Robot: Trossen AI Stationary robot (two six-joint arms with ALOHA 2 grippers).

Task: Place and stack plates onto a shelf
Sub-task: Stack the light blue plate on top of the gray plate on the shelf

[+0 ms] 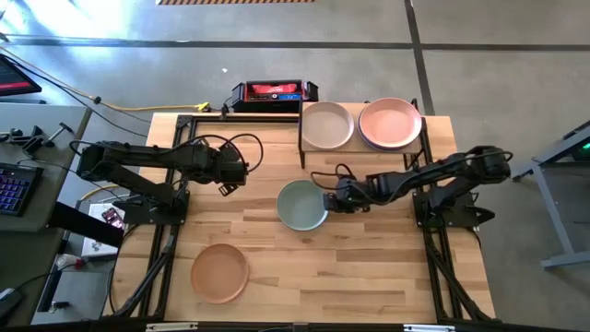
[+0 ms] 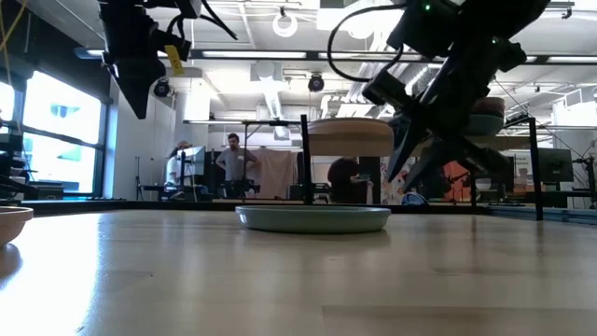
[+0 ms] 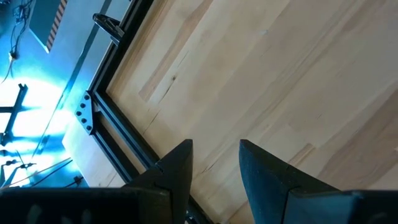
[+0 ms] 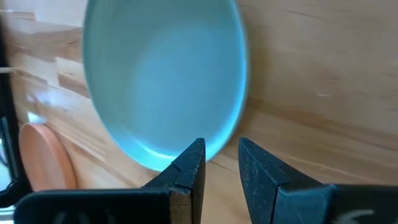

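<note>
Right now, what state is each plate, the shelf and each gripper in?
Sage green plate: flat on the table, not gripped.
Peach plate: flat on the table, near the front left.
Beige plate: on the shelf, left side.
Pink plate: on the shelf, right side.
Right gripper: open, at the sage green plate's rim.
Left gripper: open, empty, raised above the table.

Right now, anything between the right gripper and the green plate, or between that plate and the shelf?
Nothing visible. The right gripper sits at the green plate's rim with bare table between them. From there to the shelf the tabletop is clear; a beige plate and a pink plate already sit on it.
</note>
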